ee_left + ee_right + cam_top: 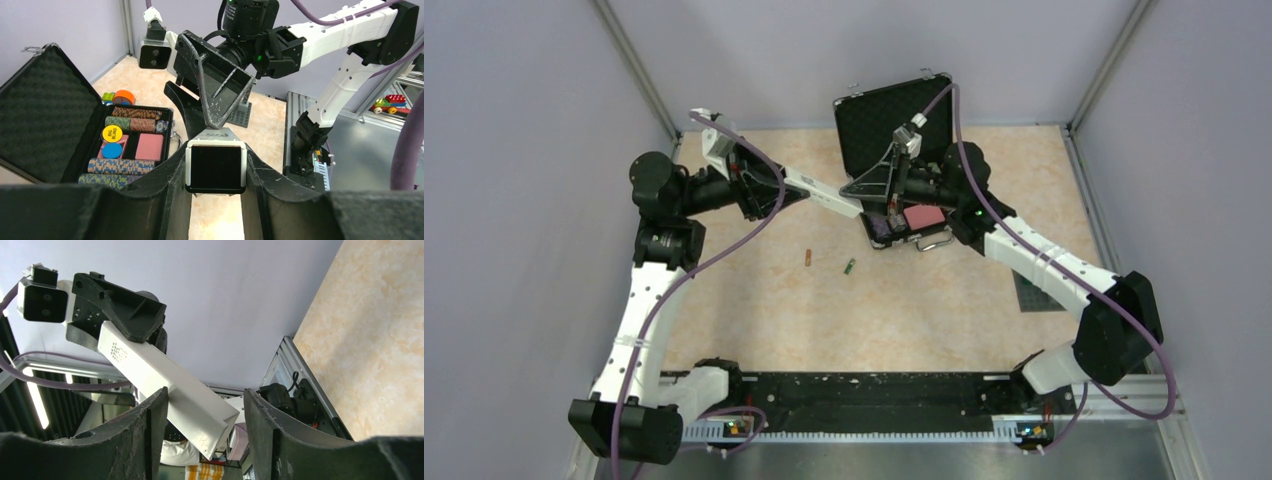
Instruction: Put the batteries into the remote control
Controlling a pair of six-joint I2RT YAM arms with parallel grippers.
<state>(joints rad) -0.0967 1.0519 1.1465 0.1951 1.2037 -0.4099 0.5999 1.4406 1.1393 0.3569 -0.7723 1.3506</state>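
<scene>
My left gripper [786,186] is shut on the white remote control [824,195] and holds it in the air, pointing right. In the left wrist view the remote's end, with its dark square patch [216,167], sits clamped between my fingers [172,170]. My right gripper [856,192] is open, its jaws on either side of the remote's free end [200,415], close to the left finger [150,425]. The brownish-red battery [807,258] and the green battery [849,265] lie on the table below, apart from both grippers.
An open black case [894,115] of poker chips [127,145] and cards stands under the right arm. A grey baseplate [1036,295] lies at the right edge. An orange piece [124,96] lies by the far wall. Grey walls enclose the table.
</scene>
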